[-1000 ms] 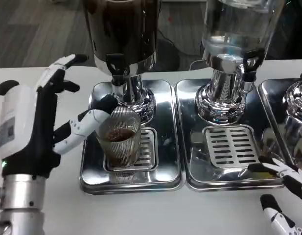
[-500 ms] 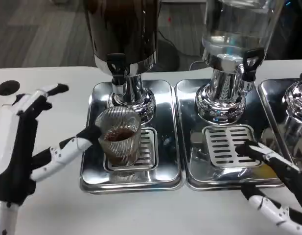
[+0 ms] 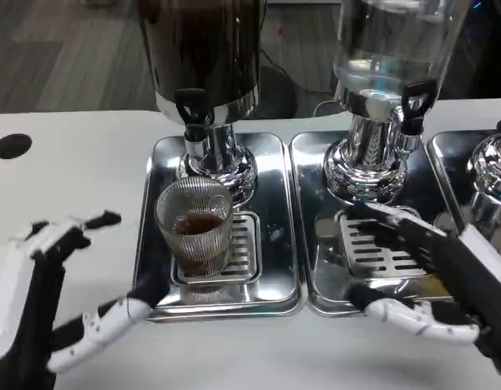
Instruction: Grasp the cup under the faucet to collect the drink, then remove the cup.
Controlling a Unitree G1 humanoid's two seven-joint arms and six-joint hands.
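Note:
A ribbed glass cup (image 3: 195, 227) with dark drink in its lower part stands on the drip grate (image 3: 242, 248) below the black faucet (image 3: 192, 106) of the dark dispenser (image 3: 203, 49). My left hand (image 3: 51, 313) is at the lower left, open, fingers spread, a fingertip near the tray's front left corner, clear of the cup. My right hand (image 3: 433, 276) is at the lower right, open, its fingers stretched over the neighbouring tray's grate, holding nothing.
A steel tray (image 3: 153, 276) holds the cup and dark dispenser. A second tray (image 3: 315, 268) to the right carries a clear-tank dispenser (image 3: 388, 49) with its own grate (image 3: 372, 244). A third dispenser's base (image 3: 494, 166) is at the right edge. A black hole (image 3: 12, 145) marks the table's left.
My left hand has drawn back from the cup toward the lower left. My right hand has come up and leftward over the second tray. The cup stays put.

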